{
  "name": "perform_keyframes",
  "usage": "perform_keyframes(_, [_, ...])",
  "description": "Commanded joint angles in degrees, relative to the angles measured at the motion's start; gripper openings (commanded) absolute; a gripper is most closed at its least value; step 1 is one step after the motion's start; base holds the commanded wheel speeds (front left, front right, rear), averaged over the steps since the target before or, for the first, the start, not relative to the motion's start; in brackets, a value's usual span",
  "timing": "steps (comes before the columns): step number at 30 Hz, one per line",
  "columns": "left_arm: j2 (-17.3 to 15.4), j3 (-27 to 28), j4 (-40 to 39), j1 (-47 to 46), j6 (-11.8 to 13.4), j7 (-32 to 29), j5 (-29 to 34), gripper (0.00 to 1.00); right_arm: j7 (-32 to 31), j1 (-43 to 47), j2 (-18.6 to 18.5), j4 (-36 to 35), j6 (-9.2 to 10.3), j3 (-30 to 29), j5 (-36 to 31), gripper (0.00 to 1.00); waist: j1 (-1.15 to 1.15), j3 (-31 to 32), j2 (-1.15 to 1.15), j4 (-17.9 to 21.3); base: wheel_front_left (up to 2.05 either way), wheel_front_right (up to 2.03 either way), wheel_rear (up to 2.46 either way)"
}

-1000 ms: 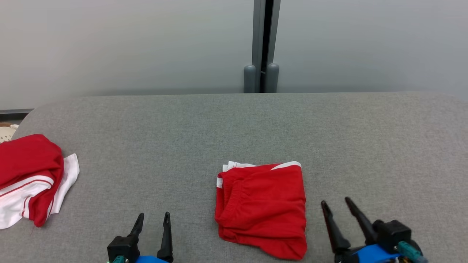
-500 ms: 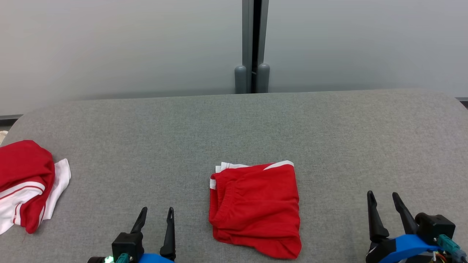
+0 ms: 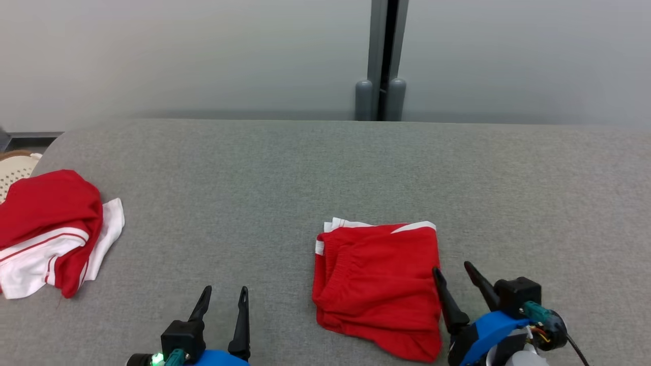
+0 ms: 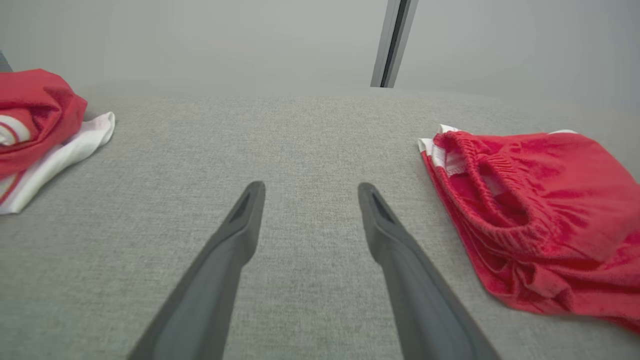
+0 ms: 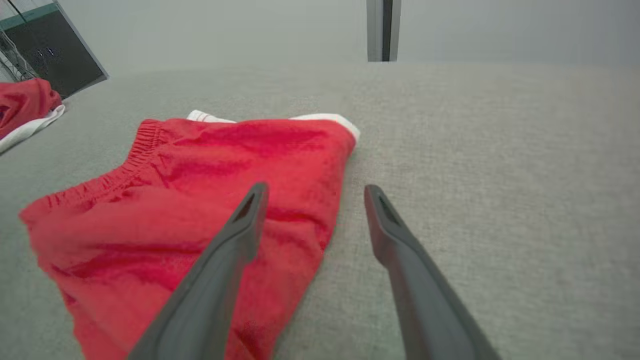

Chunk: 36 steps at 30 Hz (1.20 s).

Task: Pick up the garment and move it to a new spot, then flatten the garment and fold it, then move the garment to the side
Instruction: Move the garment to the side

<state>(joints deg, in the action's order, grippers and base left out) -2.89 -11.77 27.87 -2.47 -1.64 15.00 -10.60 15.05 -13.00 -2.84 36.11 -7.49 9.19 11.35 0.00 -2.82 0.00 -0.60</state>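
The garment is red with white trim and lies folded into a rough square on the grey fabric surface. Its elastic waistband faces left. My right gripper stands open at the garment's right edge. In the right wrist view its left finger is over the red cloth and its right finger over bare grey, so the right gripper straddles that edge. Left of the garment, my left gripper is open over bare surface with nothing between the fingers of that left gripper.
A second red-and-white garment lies bunched at the surface's left edge, also seen from the left wrist as a red-and-white pile. A pale basket sits beyond that edge. A grey wall and post stand behind the surface.
The head view has shifted. Against the garment, my right gripper has come in from well to the right up to its right edge. The left gripper has kept its place.
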Motion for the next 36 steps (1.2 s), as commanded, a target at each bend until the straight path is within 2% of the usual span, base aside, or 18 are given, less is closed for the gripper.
perform_keyframes(1, [0.0, 0.0, 0.1, -0.7, -0.2, 0.3, -0.1, 1.00, 0.2, -1.3, -0.1, 2.1, 0.00, 1.0, 0.3, 1.00, 0.00, -0.9, 0.00, -1.3, 0.00, 0.00, 0.00])
perform_keyframes(5, [0.0, -0.3, 0.5, -1.5, -0.4, 0.3, 0.2, 1.00, -0.1, -4.3, -0.3, 10.3, 0.00, 2.8, 3.8, 1.00, 0.00, -1.8, 0.00, -3.6, 0.00, 0.00, 0.00])
perform_keyframes(8, [0.0, -0.4, 0.6, -1.7, -0.5, 0.3, -0.3, 1.00, -0.2, -6.2, -0.1, 15.9, 0.00, 3.8, 4.0, 1.00, 0.00, -2.5, 0.00, -4.9, 0.00, 0.00, 0.00])
perform_keyframes(9, [0.0, -0.4, 0.5, -1.8, -0.6, 0.3, -0.2, 1.00, -0.3, -6.5, -0.2, 17.2, 0.00, 3.9, 4.2, 0.63, 0.00, -2.7, 0.00, -5.1, 0.00, 0.00, 0.00])
perform_keyframes(10, [0.0, -0.4, 0.4, -1.8, -0.6, 0.3, -0.2, 1.00, -0.3, -6.9, -0.1, 18.2, 0.00, 4.1, 4.3, 0.21, 0.00, -2.8, 0.00, -5.2, 0.00, 0.00, 0.00])
perform_keyframes(11, [0.0, -0.3, 0.4, -1.8, -0.6, 0.3, -0.2, 1.00, -0.2, -7.1, -0.1, 18.8, 0.00, 4.1, 4.2, 0.00, 0.00, -2.9, 0.00, -5.2, 0.00, 0.00, 0.00])
perform_keyframes(14, [0.0, 0.1, 0.0, -1.4, -0.6, 0.3, -0.2, 1.00, -0.1, -8.0, -0.1, 17.7, 0.01, 2.8, 3.6, 0.00, 0.00, -2.9, 0.00, -3.8, 0.00, 0.00, 0.00])
perform_keyframes(17, [0.0, 0.1, -0.5, -1.3, -0.8, 0.3, -0.1, 1.00, 0.1, -7.6, -0.5, 15.1, 0.04, 1.1, 2.4, 0.00, 0.00, -2.5, 0.00, -0.5, 0.00, 0.00, 0.00])
perform_keyframes(28, [0.0, -4.2, -2.3, -4.8, -2.3, 0.3, -0.9, 1.00, 0.1, -6.1, -0.2, 9.9, 0.01, 1.1, 1.1, 0.00, 0.00, -3.4, 0.00, 17.6, 0.00, 0.00, 0.00])
perform_keyframes(32, [0.0, -6.7, -2.2, -6.4, -2.9, 0.3, -0.9, 1.00, 0.1, -5.4, -0.2, 9.1, 0.01, 0.8, 1.3, 0.00, 0.00, -4.4, 0.00, 21.4, 0.00, 0.00, 0.00])
perform_keyframes(36, [-0.1, -8.5, -1.7, -7.4, -3.3, 0.3, -1.0, 1.00, 0.1, -5.8, -0.1, 8.6, 0.01, 0.5, 0.6, 0.00, 0.00, -5.3, 0.00, 23.2, 0.00, 0.00, 0.00])
